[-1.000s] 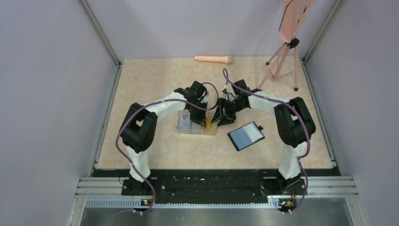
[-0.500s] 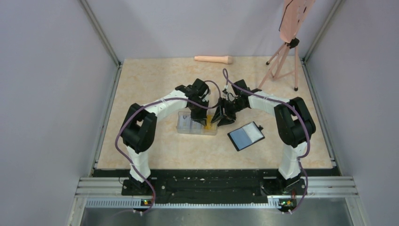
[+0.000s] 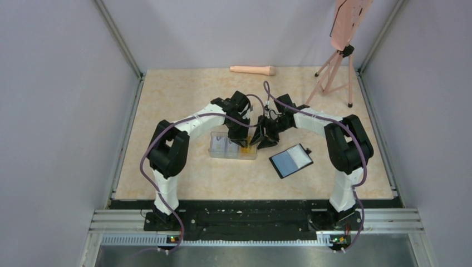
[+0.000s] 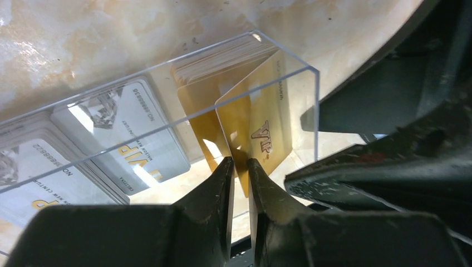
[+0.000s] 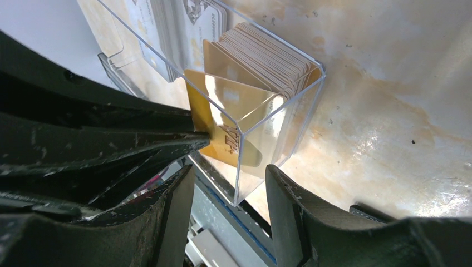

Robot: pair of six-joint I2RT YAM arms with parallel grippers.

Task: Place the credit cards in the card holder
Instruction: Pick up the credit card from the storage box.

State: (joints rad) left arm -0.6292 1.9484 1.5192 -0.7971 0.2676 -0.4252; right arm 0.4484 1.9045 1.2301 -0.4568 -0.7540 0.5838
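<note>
— Left end effector point(image 4: 240, 168)?
— Narrow, pinching a gold plastic card point(image 4: 261, 130) inside the clear plastic box point(image 3: 218, 148).
— Right end effector point(image 5: 229, 172)?
— Half-open, empty, astride the box's corner. The black square card holder point(image 3: 291, 161) lies open toward the beige tabletop's point(image 3: 183, 92) right edge.

place: robot lab cell | cues: plain lilac walls point(image 3: 55, 122) boxing tabletop point(image 3: 167, 94), aluminium mounting rail point(image 3: 256, 220), tripod point(image 3: 334, 69)

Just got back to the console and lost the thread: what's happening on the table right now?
The left gripper is at the clear box, its fingers either side of a tilted gold card; a firm grip isn't clear. The right gripper hangs open astride the box's corner. The holder lies open on the table to the right, with no card seen in it.
</note>
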